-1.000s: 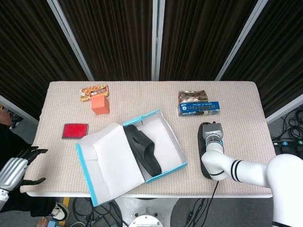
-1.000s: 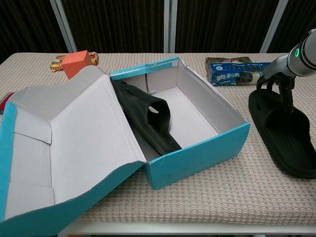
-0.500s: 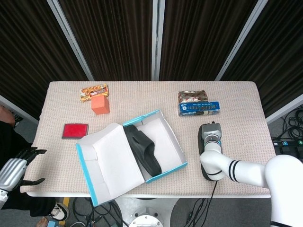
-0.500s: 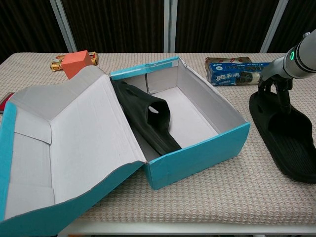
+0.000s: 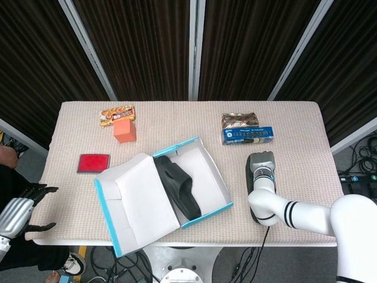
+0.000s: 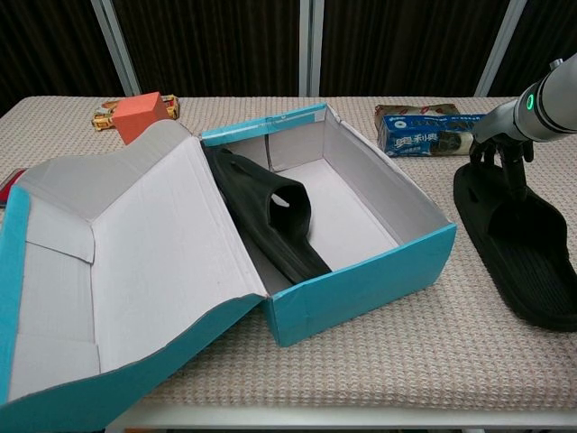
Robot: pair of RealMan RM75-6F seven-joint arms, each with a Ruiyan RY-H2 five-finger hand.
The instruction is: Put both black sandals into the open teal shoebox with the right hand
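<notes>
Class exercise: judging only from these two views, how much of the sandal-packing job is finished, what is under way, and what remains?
Done: one black sandal lies inside the teal shoebox, leaning on its left wall.
Under way: the right hand is down at the strap of the second sandal, which lies on the table right of the box; grip unclear.
Left: lifting that sandal into the box.
</notes>
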